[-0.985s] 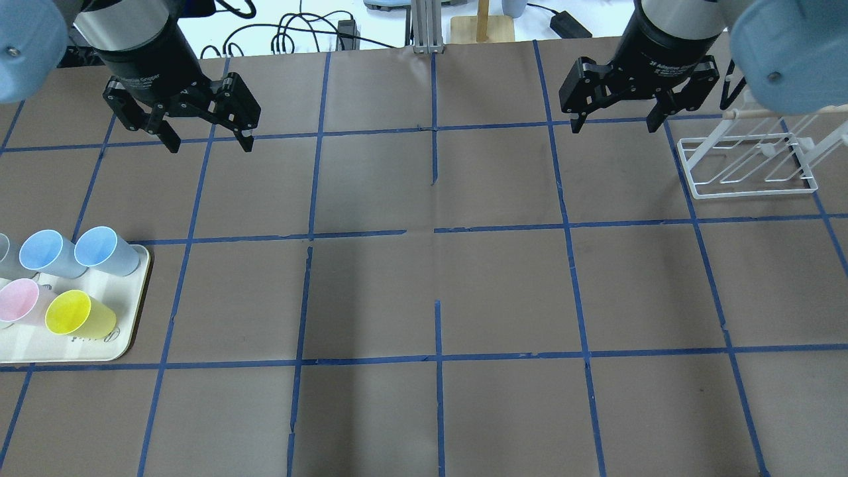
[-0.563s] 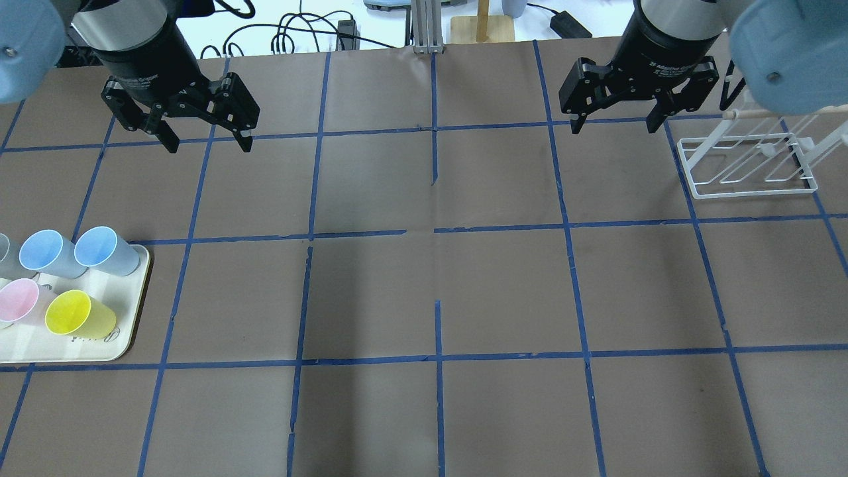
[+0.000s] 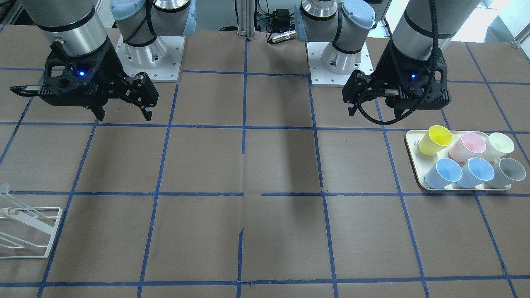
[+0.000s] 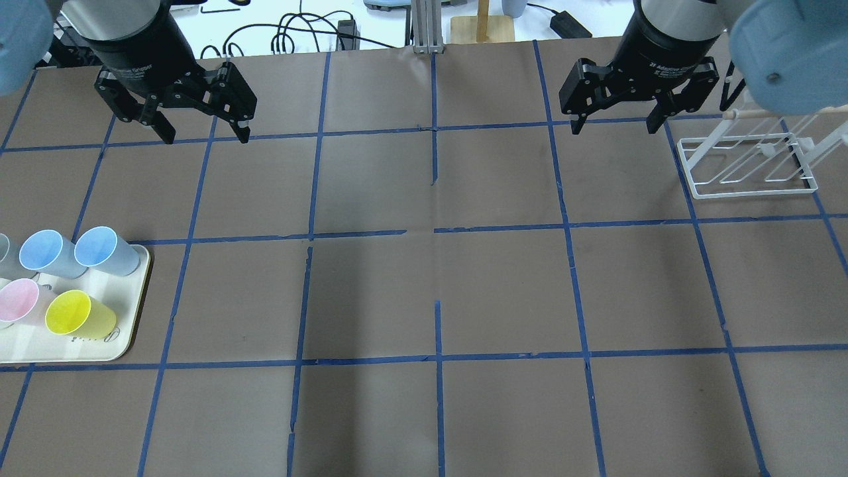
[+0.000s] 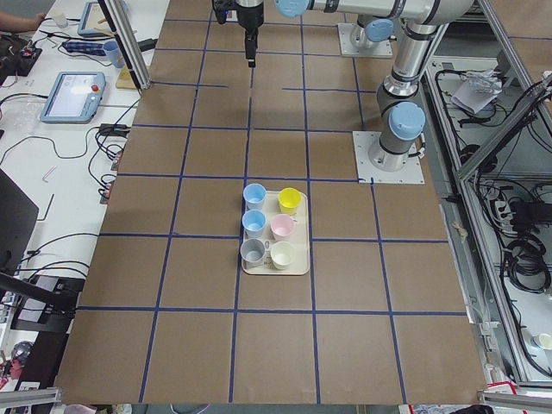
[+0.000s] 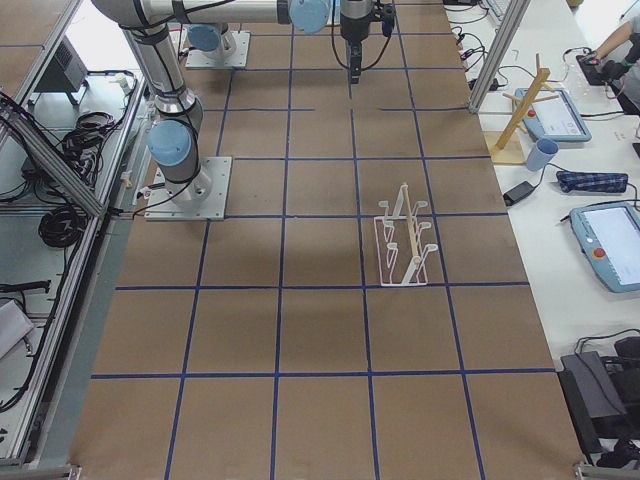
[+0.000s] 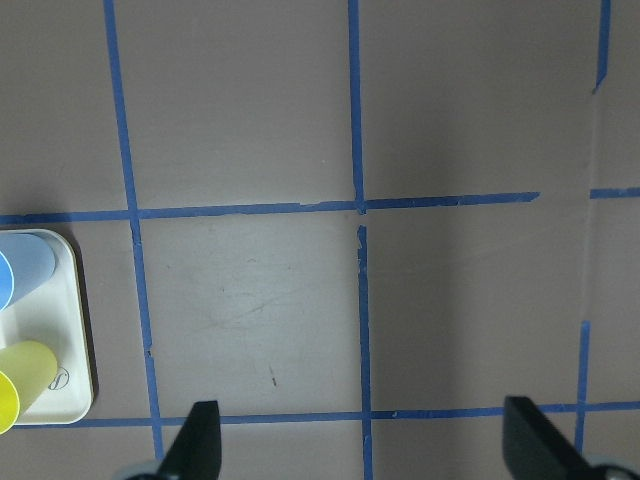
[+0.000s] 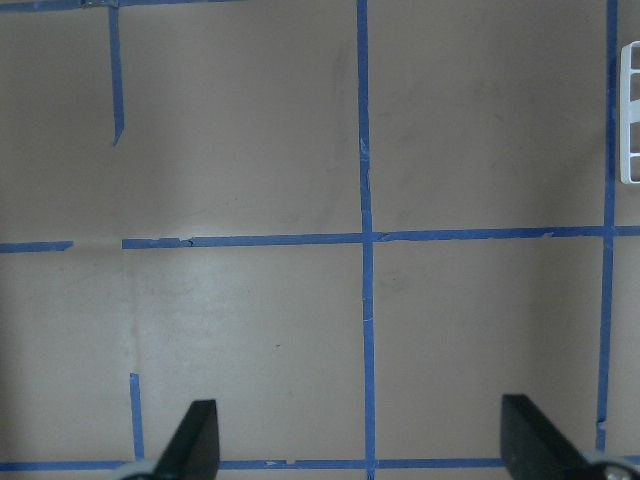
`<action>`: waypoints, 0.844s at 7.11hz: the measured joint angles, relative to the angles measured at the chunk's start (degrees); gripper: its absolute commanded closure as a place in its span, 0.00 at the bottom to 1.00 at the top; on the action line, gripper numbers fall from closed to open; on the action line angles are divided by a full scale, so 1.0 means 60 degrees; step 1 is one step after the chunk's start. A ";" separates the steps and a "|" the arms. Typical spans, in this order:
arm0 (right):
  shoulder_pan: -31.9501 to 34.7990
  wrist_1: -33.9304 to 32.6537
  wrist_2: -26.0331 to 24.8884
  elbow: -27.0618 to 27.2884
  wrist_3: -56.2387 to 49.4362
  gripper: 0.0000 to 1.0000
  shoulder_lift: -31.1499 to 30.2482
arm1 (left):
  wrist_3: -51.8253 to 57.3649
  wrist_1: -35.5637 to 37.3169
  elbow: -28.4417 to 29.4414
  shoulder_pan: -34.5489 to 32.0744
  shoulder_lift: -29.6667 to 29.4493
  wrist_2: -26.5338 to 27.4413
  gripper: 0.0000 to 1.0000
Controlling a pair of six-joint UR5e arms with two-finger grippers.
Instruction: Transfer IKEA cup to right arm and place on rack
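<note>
Two pale blue IKEA cups [image 4: 103, 250] [image 4: 46, 252] stand on the cream tray [image 4: 126, 331] at the table's left, beside the yellow cup [image 4: 76, 315] and the pink cup [image 4: 20, 298]. My left gripper [image 4: 204, 136] hangs open and empty over the far left of the table, well apart from the cups. My right gripper [image 4: 615, 124] hangs open and empty at the far right, just left of the white wire rack [image 4: 748, 165]. In the left wrist view one blue cup [image 7: 20, 275] and the tray's corner [image 7: 70, 330] show at the left edge. The rack is empty.
The front-facing view shows the tray [image 3: 412, 161] holding several cups, with a grey one [image 3: 507, 171] beside the blue pair and a cream one [image 3: 500, 145] in the row behind. Cables and a wooden stand [image 4: 482, 23] lie beyond the table's far edge. Blue tape lines grid the brown table.
My left gripper has moved up a little, still open. The right gripper, the cups and the rack have not moved.
</note>
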 measured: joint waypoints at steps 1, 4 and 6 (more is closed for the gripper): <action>0.0001 0.0002 0.0000 0.0003 0.0000 0.00 -0.0001 | 0.0023 0.0045 -0.0052 0.0139 0.0006 -0.0011 0.00; -0.0003 0.0006 -0.0006 -0.0028 -0.0017 0.00 -0.0002 | 0.0898 0.0165 -0.0175 0.1919 -0.0135 -0.0119 0.00; -0.0008 0.0006 -0.0004 -0.0036 -0.0021 0.00 -0.0002 | 0.1945 0.0195 -0.0249 0.2839 -0.0344 -0.0090 0.00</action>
